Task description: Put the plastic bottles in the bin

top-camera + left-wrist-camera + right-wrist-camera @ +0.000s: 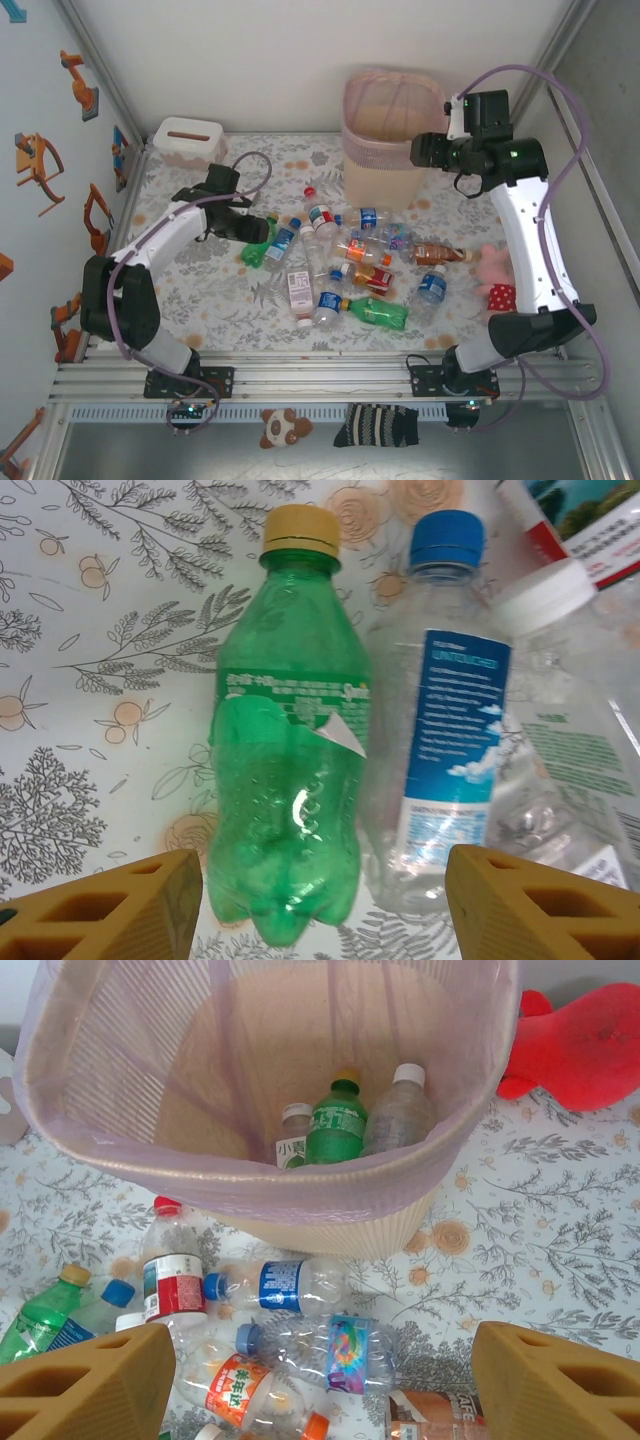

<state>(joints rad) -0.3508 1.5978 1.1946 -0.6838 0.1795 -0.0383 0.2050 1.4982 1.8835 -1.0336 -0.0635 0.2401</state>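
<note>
Left wrist view: the left hand [325,895] is part open and holds nothing. Between its fingers [110,910] show a green bottle [285,780] with a yellow cap and a clear bottle [440,740] with a blue label, side by side on the counter [80,680]. From above, these lie at the left of a scatter of bottles [365,265] mid-counter. The bin [385,165] stands at the far side, right of centre. The right hand [320,1360] hangs by its right edge, wide open and empty. What look like three bottles [345,1125] stand inside the bin. A red toy [590,1045] lies just right of it.
</note>
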